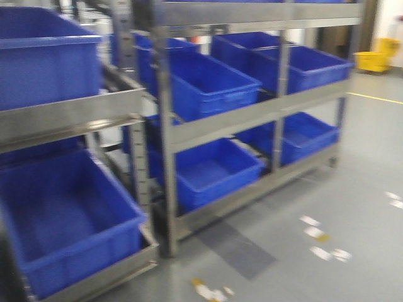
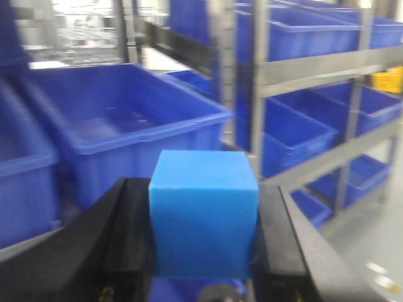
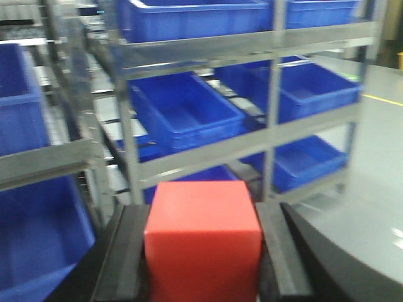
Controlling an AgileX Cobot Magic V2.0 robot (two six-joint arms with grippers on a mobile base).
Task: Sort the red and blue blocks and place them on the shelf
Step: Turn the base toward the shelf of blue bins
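Observation:
The blue block [image 2: 203,214] fills the lower middle of the left wrist view, with my left gripper [image 2: 203,220] shut on its two sides. The red block [image 3: 202,239] sits the same way in the right wrist view, with my right gripper [image 3: 202,245] shut on it. Both are held in the air in front of the shelf [image 1: 252,116], a steel rack whose tiers carry large blue bins. Neither gripper nor block appears in the front view.
Blue bins [image 1: 204,85] sit tilted on every tier, with a nearer rack and bin [image 1: 63,220] at the left. Grey floor [image 1: 352,207] with tape marks lies to the right. A yellow cart [image 1: 376,56] stands far back right.

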